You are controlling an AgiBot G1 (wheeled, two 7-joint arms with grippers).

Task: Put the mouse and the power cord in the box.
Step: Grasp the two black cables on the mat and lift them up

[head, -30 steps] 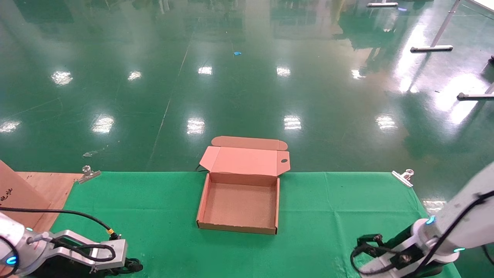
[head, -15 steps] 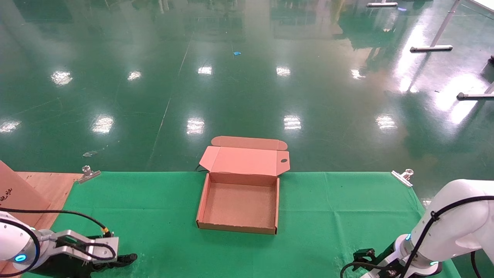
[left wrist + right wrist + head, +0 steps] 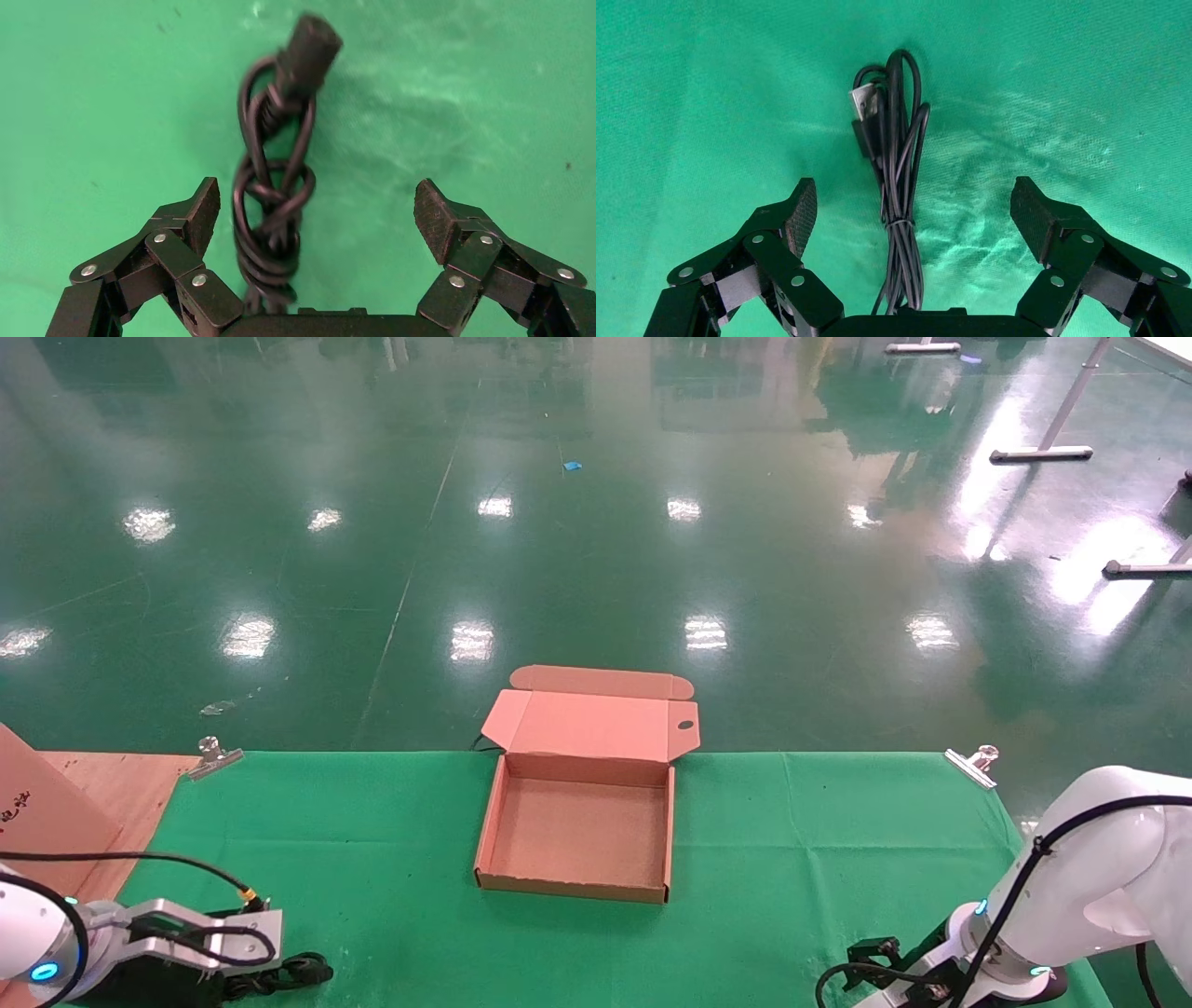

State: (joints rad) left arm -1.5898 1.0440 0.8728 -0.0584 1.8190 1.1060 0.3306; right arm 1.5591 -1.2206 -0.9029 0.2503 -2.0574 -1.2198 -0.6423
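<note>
A green cloth (image 3: 372, 859) is spread over the table, and one box (image 3: 577, 831) is parked roughly in the middle of it, pushed toward the far edge. That box is used as the landmark here. Its lid flap (image 3: 596, 724) is folded back and open, with the small round hole (image 3: 686, 725) seen near the flap's right corner, and the inside of the box is bare cardboard.

Two arms are counted, both down at the near edge of the cloth. The left gripper (image 3: 316, 217) is found well to the left of the box and nearer the robot. Its fingers are spread wide, straddling one power cord (image 3: 277, 189) that lies flat on the cloth between them, untouched, with its chunky plug (image 3: 308, 53) pointed away from the wrist. A bit of that cord is also glimpsed in the head view, just beside the gripper.

The right gripper (image 3: 912, 217) is found well to the right of the box, also nearer the robot, and it is likewise opened wide. One thin tied cable bundle (image 3: 898, 182) with a USB plug (image 3: 864, 104) is framed between its fingers, not gripped. The mouse body itself can't be made out.

Two metal clips (image 3: 212, 756) are pinned on the far edge, one left and one right of the box. A wooden board (image 3: 102, 784) is seen far left of the box.
</note>
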